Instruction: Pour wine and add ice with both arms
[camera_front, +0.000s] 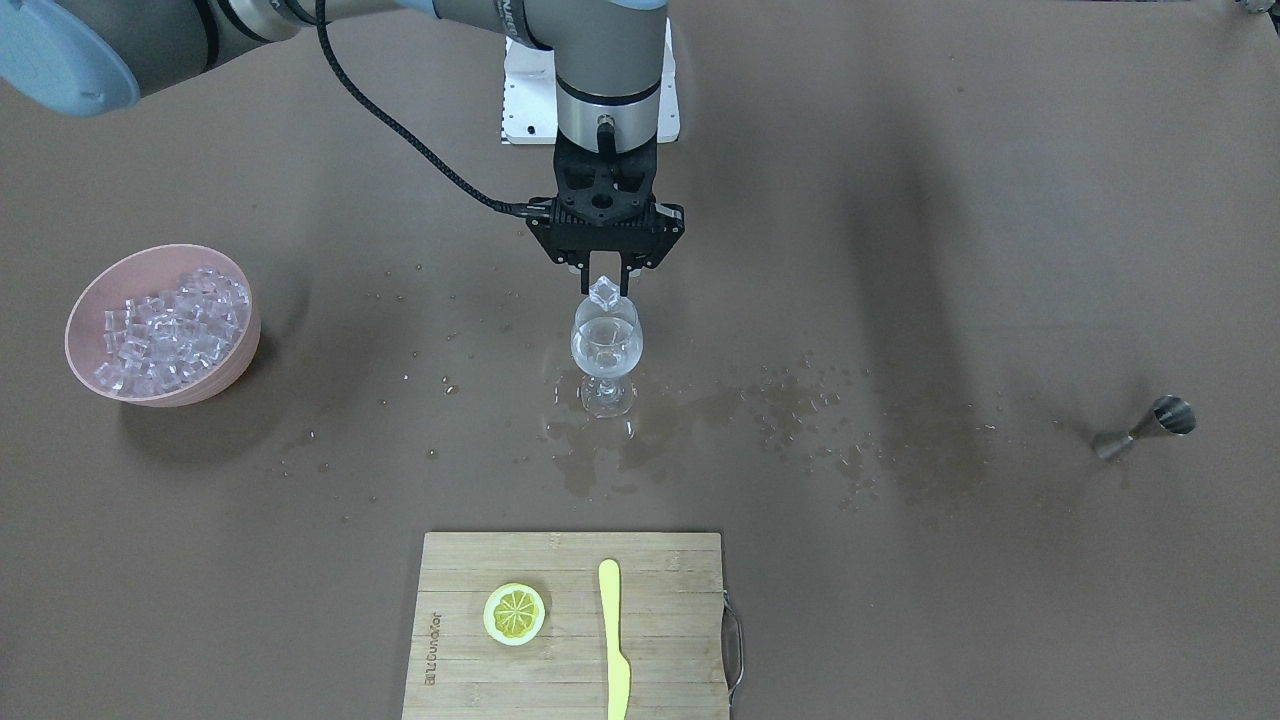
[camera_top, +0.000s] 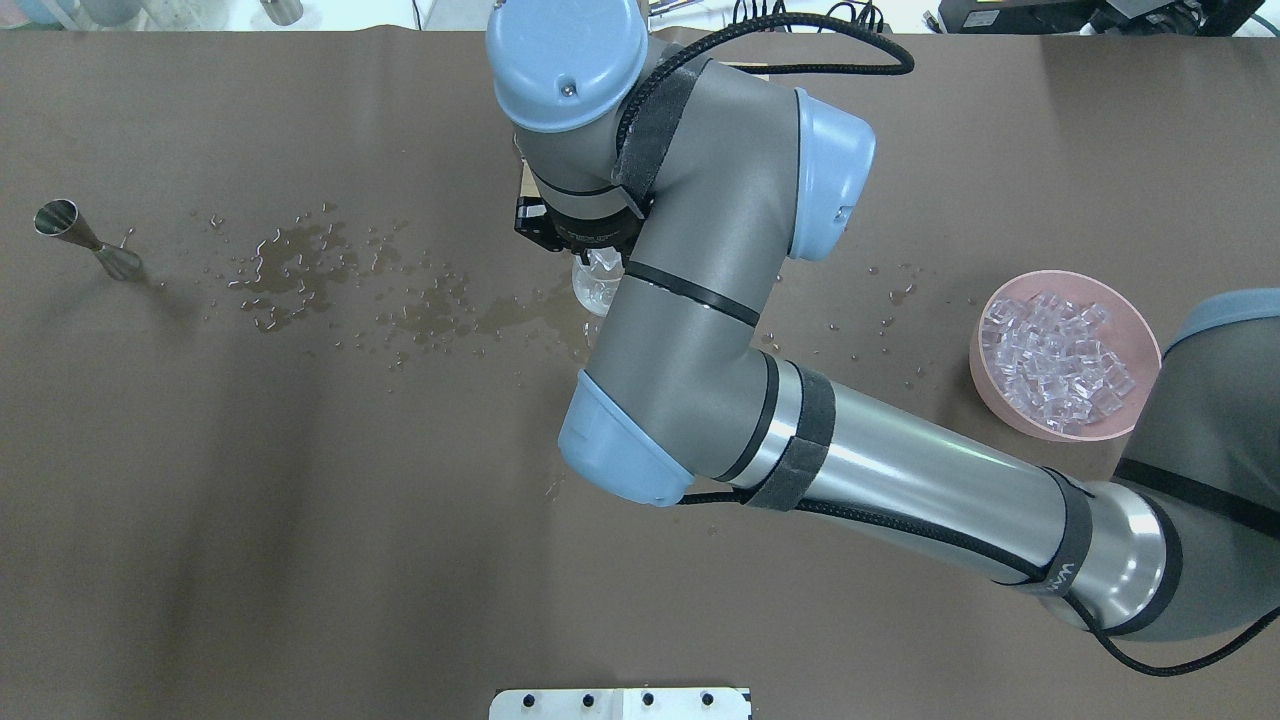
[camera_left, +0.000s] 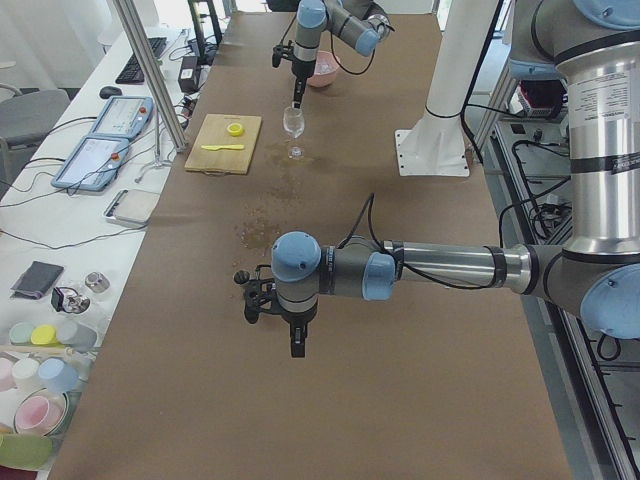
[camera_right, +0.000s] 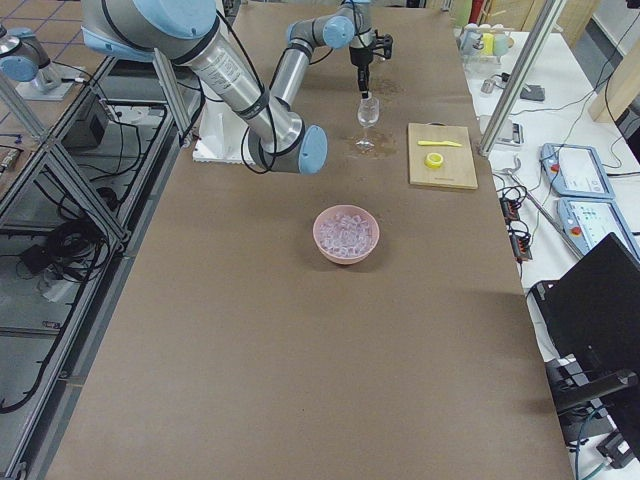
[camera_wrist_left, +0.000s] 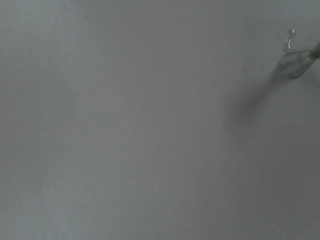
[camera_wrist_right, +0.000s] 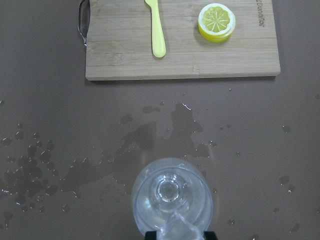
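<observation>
One ice cube (camera_front: 605, 292) is pinched between the right arm's fingers (camera_front: 626, 280) directly above the mouth of the wine glass (camera_front: 606, 345). The glass stands upright near the middle of the counter (camera_front: 900, 150), amid spilled drops and a wet patch (camera_front: 590, 460). More ice (camera_front: 170, 325) is piled in a pink bowl (camera_front: 238, 365) well apart from the glass, toward the robot's right. The cube is judged light, hard and slick, so it is likely to slide out of a loose hold. Opposite flat faces are best taken, as seems to be done here, though the exact contact is too small to be made out. The glass is judged fragile and top-heavy on its thin stem, and on the wet surface it may be nudged easily. A short drop is therefore called for, and the rim should not be touched. The left arm's fingers (camera_left: 297, 345) are hung over bare counter far from the glass, near a metal jigger (camera_front: 1150, 425); whether they are released or clenched cannot be told.
</observation>
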